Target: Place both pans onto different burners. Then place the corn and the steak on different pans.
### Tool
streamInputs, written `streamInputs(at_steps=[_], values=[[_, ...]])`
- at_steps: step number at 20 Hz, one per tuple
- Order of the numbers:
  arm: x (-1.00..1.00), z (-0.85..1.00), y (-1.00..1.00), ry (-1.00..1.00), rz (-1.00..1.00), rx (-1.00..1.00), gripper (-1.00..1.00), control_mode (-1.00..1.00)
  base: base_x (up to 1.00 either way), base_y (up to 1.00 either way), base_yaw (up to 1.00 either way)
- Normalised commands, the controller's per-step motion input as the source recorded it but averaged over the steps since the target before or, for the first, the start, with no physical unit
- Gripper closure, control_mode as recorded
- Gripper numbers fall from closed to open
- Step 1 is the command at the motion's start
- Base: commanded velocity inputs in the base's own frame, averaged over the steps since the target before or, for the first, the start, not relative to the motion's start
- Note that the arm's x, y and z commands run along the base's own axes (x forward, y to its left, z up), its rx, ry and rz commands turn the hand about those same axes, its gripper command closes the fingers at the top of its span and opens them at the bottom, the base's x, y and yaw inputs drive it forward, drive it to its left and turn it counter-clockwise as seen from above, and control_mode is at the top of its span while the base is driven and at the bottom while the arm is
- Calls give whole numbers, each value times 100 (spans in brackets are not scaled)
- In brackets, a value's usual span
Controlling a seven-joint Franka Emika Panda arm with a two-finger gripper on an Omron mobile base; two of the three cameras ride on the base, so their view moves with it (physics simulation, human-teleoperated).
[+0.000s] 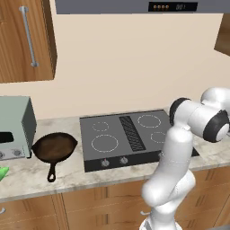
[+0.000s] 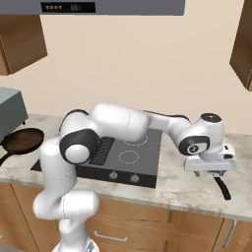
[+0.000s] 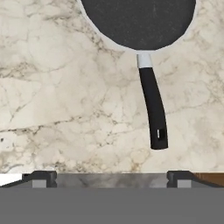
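Note:
A dark grey pan (image 3: 138, 22) with a long black handle (image 3: 153, 109) lies on the marble counter to the right of the cooktop (image 2: 147, 170). My gripper (image 3: 111, 177) hovers open above the handle's end, nothing between its fingertips (image 3: 41, 177). In the right base view the gripper (image 2: 209, 173) points down over the handle (image 2: 222, 188). The rusty brown skillet (image 1: 55, 147) sits on the counter left of the cooktop (image 1: 130, 134), whose burners (image 1: 104, 143) are bare. A green tip of the corn (image 1: 2, 173) shows at the far left edge. The steak is out of view.
A grey toaster oven (image 1: 13, 128) stands left of the skillet against the wall. Wooden wall cabinets (image 1: 27, 40) and a range hood (image 1: 139, 5) hang above. The counter's front edge (image 2: 197, 209) runs just below the hand.

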Motion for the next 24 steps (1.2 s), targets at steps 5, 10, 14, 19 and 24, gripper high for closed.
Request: streamInputs(at_steps=[5, 10, 14, 19, 24], values=[[11, -10, -32, 0, 0, 1, -100, -100, 0, 0, 0], [4, -3, -30, 0, 0, 5, -100, -100, 0, 0, 0], [6, 0, -26, 0, 0, 5, -100, -100, 0, 0, 0], [1, -10, -7, 2, 0, 1, -100, -100, 0, 0, 0], [0, -29, 0, 1, 0, 0, -100, -100, 0, 0, 0]])
